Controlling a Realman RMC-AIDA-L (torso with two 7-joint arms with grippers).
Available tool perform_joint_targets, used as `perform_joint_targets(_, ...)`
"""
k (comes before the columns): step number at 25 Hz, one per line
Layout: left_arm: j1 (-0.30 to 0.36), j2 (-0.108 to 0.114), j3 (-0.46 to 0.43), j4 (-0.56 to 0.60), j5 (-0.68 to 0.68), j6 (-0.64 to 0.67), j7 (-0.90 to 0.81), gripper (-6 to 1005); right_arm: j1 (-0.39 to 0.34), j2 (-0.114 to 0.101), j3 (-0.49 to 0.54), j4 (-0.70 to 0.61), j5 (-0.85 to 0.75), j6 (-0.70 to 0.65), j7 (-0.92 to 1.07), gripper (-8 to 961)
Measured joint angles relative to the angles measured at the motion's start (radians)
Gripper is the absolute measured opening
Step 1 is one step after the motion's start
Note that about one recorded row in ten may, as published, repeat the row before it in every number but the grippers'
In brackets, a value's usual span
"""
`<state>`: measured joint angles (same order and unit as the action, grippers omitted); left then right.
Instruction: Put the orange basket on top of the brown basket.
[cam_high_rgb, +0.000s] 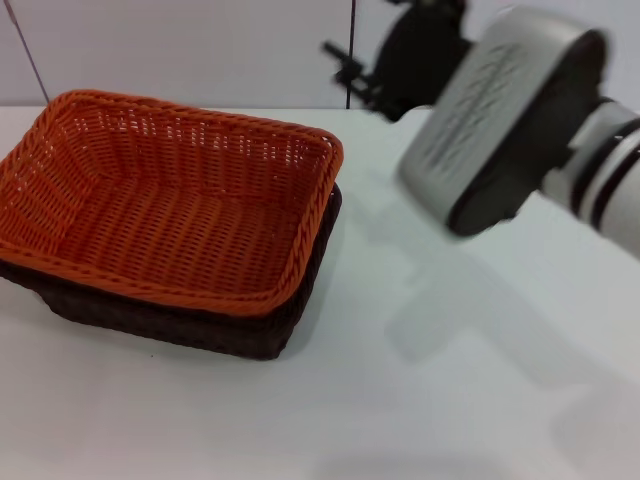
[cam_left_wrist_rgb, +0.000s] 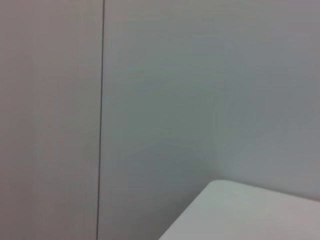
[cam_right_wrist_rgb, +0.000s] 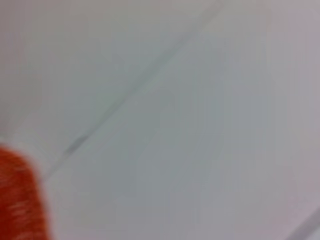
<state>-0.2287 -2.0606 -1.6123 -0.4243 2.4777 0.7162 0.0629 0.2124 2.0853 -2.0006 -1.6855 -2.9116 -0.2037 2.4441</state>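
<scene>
From the head camera, the orange basket (cam_high_rgb: 165, 205) sat nested in the brown basket (cam_high_rgb: 250, 335) at nine o'clock on the white table (cam_high_rgb: 450, 400). The right gripper (cam_high_rgb: 350, 70) hung at one o'clock, perhaps parted; I cannot tell. The right wrist caught an orange corner (cam_right_wrist_rgb: 17, 200).

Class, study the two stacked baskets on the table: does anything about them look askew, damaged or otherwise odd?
Nothing looks damaged. The orange basket sits nested in the brown basket, slightly tilted, its far rim higher, so the brown rim shows at the front and right. The right gripper is raised beyond them, apart from both.
</scene>
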Motion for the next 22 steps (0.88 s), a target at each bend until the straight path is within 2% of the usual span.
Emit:
perform_joint_targets(3, -0.002, 0.0, 0.0, -0.003, 0.0, 0.018, -0.006, 787, -0.044, 0.005, 0.052, 0.121, 0.057, 0.256, 0.084, 584)
perform_joint_targets(7, -0.002, 0.0, 0.004, -0.003, 0.0, 0.058, -0.008, 787, -0.079, -0.003, 0.145, 0.261, 0.348, 0.508, 0.094, 584)
perform_joint_targets(10, -0.002, -0.004, 0.006, 0.003, 0.0, 0.105, -0.009, 786, -0.089, -0.006, 0.193, 0.417, 0.518, 0.691, 0.12, 584)
perform_joint_targets(15, 0.007, -0.004, 0.006, 0.007, -0.001, 0.165, -0.009, 786, -0.094, -0.003, 0.177, 0.672, 0.664, 0.987, 0.23, 584)
perform_joint_targets(22, 0.014, -0.002, -0.011, 0.025, -0.009, 0.23, -0.02, 786, -0.064, -0.001, 0.129, 0.987, 0.781, 1.25, 0.499, 584)
